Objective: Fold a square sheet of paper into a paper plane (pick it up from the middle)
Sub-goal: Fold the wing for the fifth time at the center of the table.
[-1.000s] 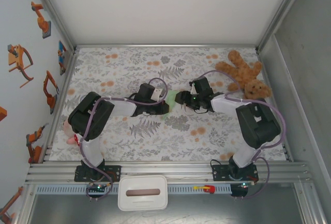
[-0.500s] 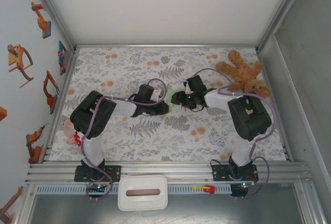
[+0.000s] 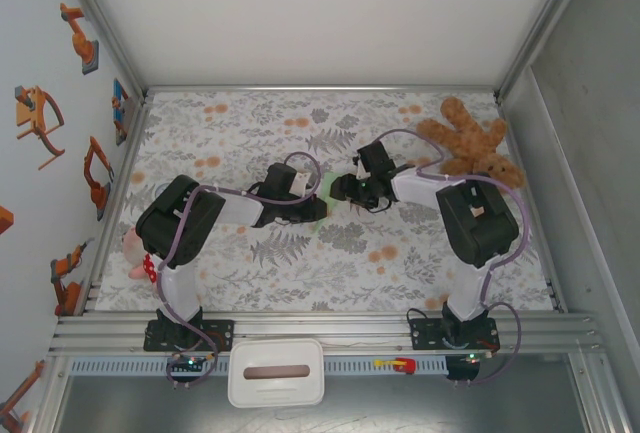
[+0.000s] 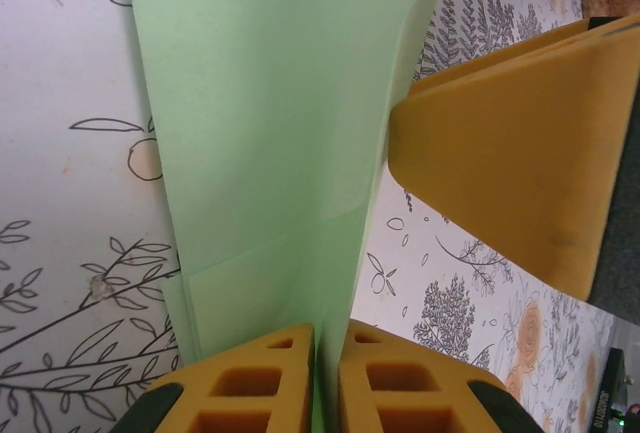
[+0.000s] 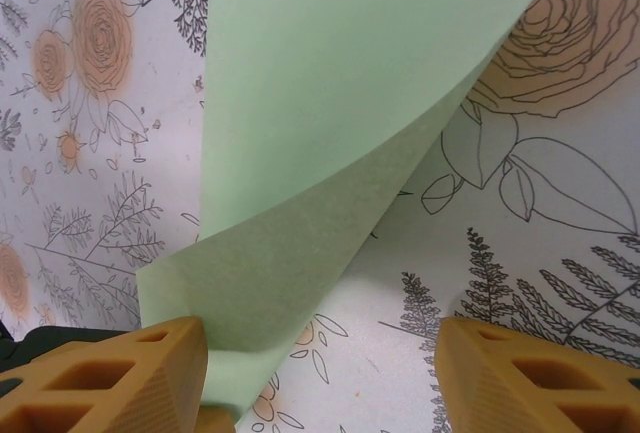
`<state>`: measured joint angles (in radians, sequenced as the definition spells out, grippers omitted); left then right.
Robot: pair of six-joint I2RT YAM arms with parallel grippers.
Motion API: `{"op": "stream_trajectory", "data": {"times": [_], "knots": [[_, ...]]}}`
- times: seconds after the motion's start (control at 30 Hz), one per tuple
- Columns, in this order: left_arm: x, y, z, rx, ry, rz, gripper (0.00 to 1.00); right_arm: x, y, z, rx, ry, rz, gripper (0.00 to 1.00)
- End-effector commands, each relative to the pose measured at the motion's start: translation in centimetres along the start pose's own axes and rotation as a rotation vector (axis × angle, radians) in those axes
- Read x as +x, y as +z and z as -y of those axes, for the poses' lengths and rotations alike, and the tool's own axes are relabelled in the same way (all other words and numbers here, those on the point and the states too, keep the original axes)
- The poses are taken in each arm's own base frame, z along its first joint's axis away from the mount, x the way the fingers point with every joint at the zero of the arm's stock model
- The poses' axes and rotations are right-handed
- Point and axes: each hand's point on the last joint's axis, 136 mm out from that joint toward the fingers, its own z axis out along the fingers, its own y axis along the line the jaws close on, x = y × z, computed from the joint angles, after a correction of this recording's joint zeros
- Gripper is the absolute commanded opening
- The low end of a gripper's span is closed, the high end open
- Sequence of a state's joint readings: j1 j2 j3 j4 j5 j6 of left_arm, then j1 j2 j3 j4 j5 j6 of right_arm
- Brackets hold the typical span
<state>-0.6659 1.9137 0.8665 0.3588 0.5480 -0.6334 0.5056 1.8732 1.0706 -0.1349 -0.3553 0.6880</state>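
The left hand (image 4: pixel 322 353) pinches the folded paper sheet (image 4: pixel 270 103) at its crease, fingers almost together, to steady it at the middle of the tabletop (image 5: pixel 560 283). The right hand (image 5: pixel 320 338) stands wide beside the raised flap, probably to press it down.

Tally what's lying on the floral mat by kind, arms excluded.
Paper: 1
Soft toys: 2 (teddy, pink toy partly under the left arm)
Total: 3
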Motion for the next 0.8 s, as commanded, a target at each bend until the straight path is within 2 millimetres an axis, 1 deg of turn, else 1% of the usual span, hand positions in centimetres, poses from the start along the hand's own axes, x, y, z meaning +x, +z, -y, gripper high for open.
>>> {"op": "stream_trajectory", "data": {"times": [0.0, 0.23, 0.43, 0.67, 0.77], "knots": [[1.1, 0.4, -1.6, -0.028, -0.033, -0.023, 0.16, 0.8, 2.1, 2.0, 0.088, 0.006, -0.029, 0.62], [1.1, 0.3, -1.6, -0.034, -0.037, -0.028, 0.18, 1.6, 3.2, 3.1, 0.159, 0.022, -0.079, 0.61], [0.4, -0.6, -0.6, -0.032, -0.03, -0.014, 0.22, 2.1, 3.4, 3.6, 0.186, 0.027, -0.097, 0.61], [-0.4, -1.8, 0.5, -0.04, -0.033, 0.006, 0.29, 2.1, 3.3, 3.6, 0.188, 0.025, -0.098, 0.61], [-0.7, -2.3, 0.8, -0.05, -0.036, 0.019, 0.29, 2.1, 3.3, 3.4, 0.183, 0.023, -0.1, 0.61]]}}
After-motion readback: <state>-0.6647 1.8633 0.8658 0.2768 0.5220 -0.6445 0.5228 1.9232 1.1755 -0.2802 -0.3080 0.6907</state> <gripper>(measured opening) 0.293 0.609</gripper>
